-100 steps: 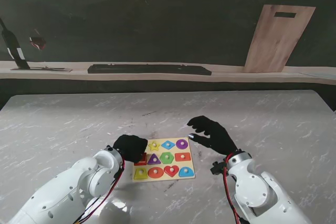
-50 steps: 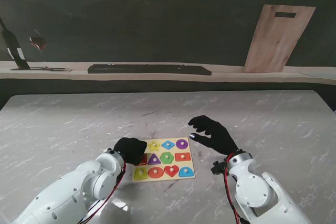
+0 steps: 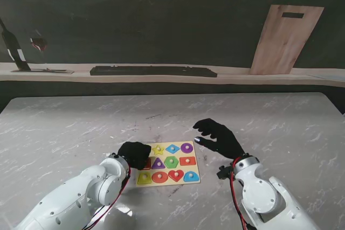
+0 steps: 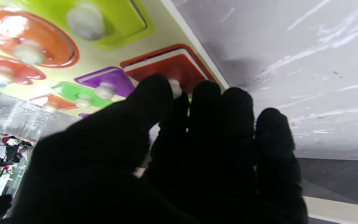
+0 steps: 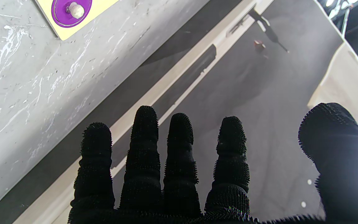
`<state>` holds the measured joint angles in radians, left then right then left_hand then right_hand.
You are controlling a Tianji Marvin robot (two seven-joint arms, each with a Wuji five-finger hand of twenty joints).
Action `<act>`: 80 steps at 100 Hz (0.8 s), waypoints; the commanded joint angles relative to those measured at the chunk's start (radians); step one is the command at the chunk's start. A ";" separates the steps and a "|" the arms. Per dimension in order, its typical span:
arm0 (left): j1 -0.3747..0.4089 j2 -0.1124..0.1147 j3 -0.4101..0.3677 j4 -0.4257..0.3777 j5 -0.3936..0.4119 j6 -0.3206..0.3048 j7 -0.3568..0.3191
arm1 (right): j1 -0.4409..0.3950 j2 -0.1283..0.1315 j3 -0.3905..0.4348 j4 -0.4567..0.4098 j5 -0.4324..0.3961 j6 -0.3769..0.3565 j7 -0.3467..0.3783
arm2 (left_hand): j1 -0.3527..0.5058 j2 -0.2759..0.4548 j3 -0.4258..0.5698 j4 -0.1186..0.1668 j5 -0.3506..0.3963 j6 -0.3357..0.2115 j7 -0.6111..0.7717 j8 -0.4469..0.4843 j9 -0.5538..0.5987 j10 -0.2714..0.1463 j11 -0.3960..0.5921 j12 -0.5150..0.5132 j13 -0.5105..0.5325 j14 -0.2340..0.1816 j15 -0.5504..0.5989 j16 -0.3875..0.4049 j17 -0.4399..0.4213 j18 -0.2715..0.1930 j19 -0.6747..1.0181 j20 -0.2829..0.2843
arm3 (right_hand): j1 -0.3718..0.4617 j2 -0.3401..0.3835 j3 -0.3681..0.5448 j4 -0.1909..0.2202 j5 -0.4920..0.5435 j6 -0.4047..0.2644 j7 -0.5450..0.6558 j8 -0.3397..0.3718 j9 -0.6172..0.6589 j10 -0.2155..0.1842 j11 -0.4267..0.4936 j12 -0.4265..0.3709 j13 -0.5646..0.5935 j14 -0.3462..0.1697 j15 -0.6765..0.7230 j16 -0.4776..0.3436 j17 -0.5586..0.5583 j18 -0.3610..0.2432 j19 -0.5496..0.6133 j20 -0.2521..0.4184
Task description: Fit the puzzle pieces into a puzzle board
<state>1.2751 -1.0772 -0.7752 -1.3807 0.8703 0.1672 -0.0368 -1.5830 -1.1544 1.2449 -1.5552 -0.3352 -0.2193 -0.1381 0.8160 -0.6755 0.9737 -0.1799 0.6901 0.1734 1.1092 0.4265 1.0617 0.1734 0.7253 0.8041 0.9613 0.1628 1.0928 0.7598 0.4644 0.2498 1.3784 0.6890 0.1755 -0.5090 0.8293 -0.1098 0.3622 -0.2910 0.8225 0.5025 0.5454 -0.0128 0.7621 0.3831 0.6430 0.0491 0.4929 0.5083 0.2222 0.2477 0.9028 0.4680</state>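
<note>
The yellow puzzle board (image 3: 197, 168) lies on the marble table in front of me, with coloured knobbed pieces sitting in its slots. My black-gloved left hand (image 3: 135, 153) rests over the board's left edge. In the left wrist view its thumb and fingers (image 4: 154, 93) close around the white knob of the red square piece (image 4: 166, 67), which sits in its red-rimmed recess. Only a sliver of that piece (image 3: 146, 162) shows in the stand view. My right hand (image 3: 218, 136) hovers open just right of the board, fingers spread, holding nothing. The purple circle (image 5: 71, 11) shows in the right wrist view.
A wooden cutting board (image 3: 285, 39) leans on the wall at the far right. A long black bar (image 3: 153, 71) lies on the ledge behind the table. A dark stand (image 3: 13, 49) is at the far left. Marble table (image 3: 269, 117) surrounds the puzzle.
My left arm and hand have lowered slightly, staying over the red square piece. The right hand has not moved.
</note>
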 commanded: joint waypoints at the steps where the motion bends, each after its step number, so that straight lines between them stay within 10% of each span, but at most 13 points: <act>1: -0.004 -0.005 0.004 0.003 -0.006 0.006 0.000 | -0.006 -0.005 -0.003 -0.005 -0.002 -0.004 -0.001 | 0.012 -0.013 0.043 0.008 0.016 0.019 0.044 0.019 0.003 0.086 0.033 0.006 0.034 -0.008 0.040 -0.015 -0.006 0.154 0.043 0.029 | -0.021 0.012 -0.006 0.038 0.012 -0.039 -0.004 0.015 0.029 -0.021 0.002 0.006 0.002 0.000 0.009 0.008 -0.009 0.003 0.004 0.018; 54: -0.017 -0.002 0.025 0.004 -0.013 0.028 -0.030 | -0.006 -0.006 -0.002 -0.005 0.000 -0.006 -0.003 | 0.014 -0.003 -0.032 -0.015 0.005 -0.005 0.041 0.027 -0.021 0.072 0.045 0.013 0.009 -0.004 0.030 -0.022 -0.027 0.147 0.033 0.032 | -0.020 0.011 -0.006 0.038 0.011 -0.038 -0.004 0.015 0.030 -0.021 0.002 0.007 0.002 0.001 0.009 0.008 -0.008 0.003 0.004 0.018; 80: -0.013 0.003 0.025 -0.006 -0.007 0.029 -0.052 | -0.009 -0.006 0.000 -0.006 0.001 -0.010 -0.005 | -0.005 0.046 -0.171 -0.005 -0.201 -0.057 -0.042 0.219 -0.170 0.003 0.150 0.213 -0.074 -0.011 0.023 0.008 -0.094 0.123 0.010 0.043 | -0.020 0.011 -0.006 0.038 0.010 -0.039 -0.004 0.015 0.031 -0.020 0.003 0.007 0.004 0.001 0.009 0.008 -0.008 0.004 0.004 0.018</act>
<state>1.2548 -1.0766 -0.7520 -1.3823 0.8630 0.1948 -0.0803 -1.5832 -1.1546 1.2458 -1.5548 -0.3325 -0.2246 -0.1393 0.8329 -0.6246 0.8616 -0.1773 0.5553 0.1315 1.1059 0.5735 0.9256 0.1752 0.8340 0.9596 0.9037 0.1646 1.0934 0.7485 0.3898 0.2498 1.3786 0.7036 0.1755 -0.5090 0.8293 -0.1098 0.3622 -0.2910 0.8225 0.5025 0.5454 -0.0128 0.7621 0.3831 0.6430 0.0492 0.4929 0.5083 0.2222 0.2477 0.9028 0.4679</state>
